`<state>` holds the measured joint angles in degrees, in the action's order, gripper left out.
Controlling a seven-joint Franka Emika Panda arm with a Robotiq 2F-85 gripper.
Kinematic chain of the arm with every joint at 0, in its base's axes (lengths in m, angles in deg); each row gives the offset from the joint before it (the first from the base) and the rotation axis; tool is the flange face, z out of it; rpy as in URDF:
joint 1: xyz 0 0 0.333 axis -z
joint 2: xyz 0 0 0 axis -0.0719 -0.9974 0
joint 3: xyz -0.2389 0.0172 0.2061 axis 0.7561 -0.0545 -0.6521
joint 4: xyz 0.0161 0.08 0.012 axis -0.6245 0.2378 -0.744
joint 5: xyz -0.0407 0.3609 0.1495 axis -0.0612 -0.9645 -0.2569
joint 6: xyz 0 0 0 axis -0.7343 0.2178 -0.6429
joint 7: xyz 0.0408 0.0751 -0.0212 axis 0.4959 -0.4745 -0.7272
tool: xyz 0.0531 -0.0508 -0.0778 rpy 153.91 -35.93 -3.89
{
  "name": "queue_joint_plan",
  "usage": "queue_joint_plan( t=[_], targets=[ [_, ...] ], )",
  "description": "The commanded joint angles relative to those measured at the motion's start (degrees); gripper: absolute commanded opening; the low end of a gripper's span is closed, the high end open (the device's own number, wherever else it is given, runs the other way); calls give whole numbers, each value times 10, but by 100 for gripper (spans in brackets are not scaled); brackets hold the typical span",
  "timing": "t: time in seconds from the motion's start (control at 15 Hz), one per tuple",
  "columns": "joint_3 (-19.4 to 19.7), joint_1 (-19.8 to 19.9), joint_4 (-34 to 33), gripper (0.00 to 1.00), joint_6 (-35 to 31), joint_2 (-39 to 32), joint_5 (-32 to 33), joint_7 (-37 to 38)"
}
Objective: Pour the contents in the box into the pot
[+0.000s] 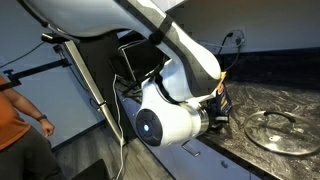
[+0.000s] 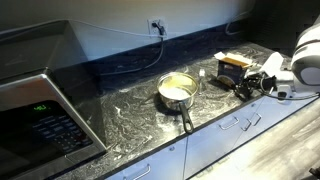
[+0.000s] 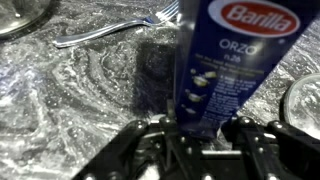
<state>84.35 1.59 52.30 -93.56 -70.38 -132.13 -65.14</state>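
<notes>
The box [image 3: 228,60] is a dark blue Barilla orzo carton, and it stands upright on the dark marbled counter [image 3: 70,90]. In the wrist view my gripper [image 3: 205,122] is shut on its lower part, with one finger pressed against each side. In an exterior view the box [image 2: 232,68] shows yellow top flaps, and the gripper [image 2: 250,82] holds it from the right. The shiny silver pot [image 2: 177,90], pale inside, stands to the left of the box with its handle toward the counter's front edge. In an exterior view the arm hides most of the box [image 1: 223,97].
A fork [image 3: 120,32] lies on the counter beyond the box. A glass lid [image 1: 275,130] with a metal rim lies flat nearby. A microwave [image 2: 40,115] stands at the counter's far end. A person in an orange shirt [image 1: 12,115] stands beside the robot.
</notes>
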Motion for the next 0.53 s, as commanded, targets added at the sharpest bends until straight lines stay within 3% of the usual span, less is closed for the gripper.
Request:
queue_joint_plan(
  t=[0.0,0.47],
  targets=[
    [2,7,45,20,1,71,96,20],
    [4,5,99,20,8,174,388,139]
  ],
)
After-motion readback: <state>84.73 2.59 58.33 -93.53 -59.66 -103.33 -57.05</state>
